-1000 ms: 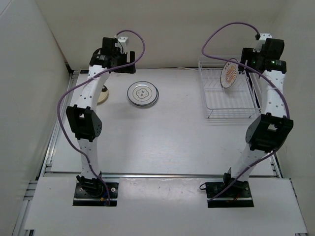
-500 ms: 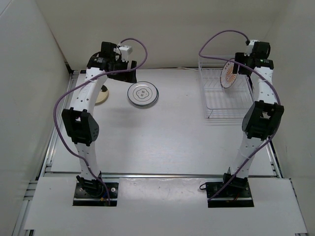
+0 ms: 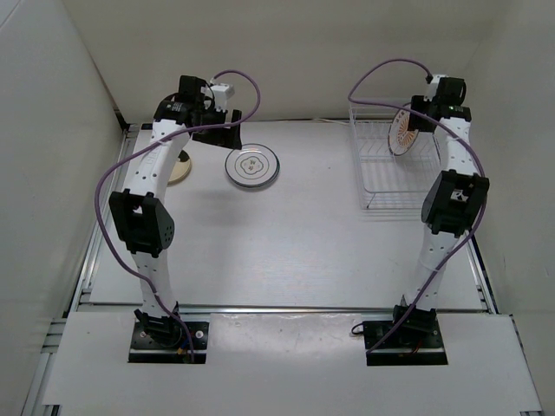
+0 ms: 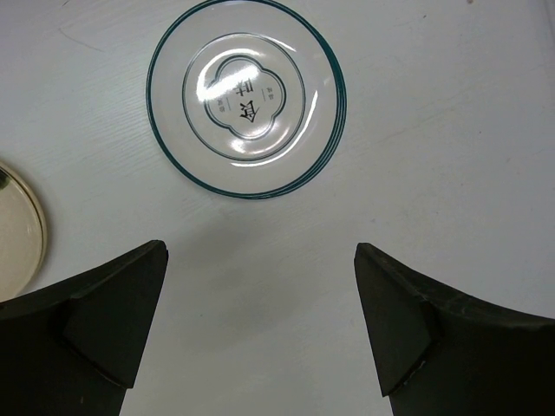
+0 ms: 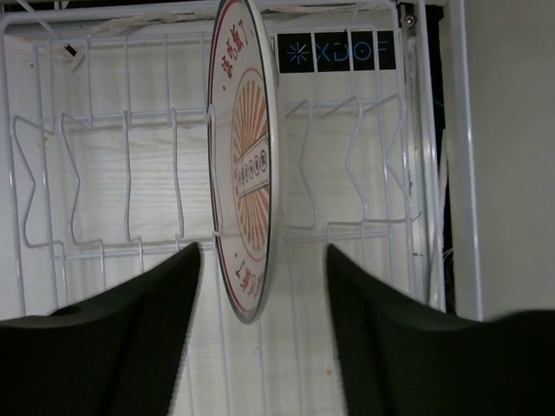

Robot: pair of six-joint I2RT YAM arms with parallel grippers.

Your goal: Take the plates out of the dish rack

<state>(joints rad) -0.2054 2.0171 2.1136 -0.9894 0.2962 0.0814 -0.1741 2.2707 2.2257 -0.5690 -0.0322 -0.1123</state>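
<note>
Left end effector [image 4: 260, 260] gapes empty; right end effector [image 5: 263, 256], jaws parted, straddles the upright orange-sunburst plate [image 5: 249, 165].

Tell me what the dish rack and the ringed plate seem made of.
Dish rack: thin bent wire, likely metal with a smooth white coating. Ringed plate: glossy and clear, probably glass; glare shines on its centre.

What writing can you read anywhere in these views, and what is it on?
"XDOF", after a star mark: white on a dark label behind the dish rack wires.
Sunburst plate: red characters, too edge-on to read.
Ringed plate: dark characters in its centre, too blurred to read.
</note>
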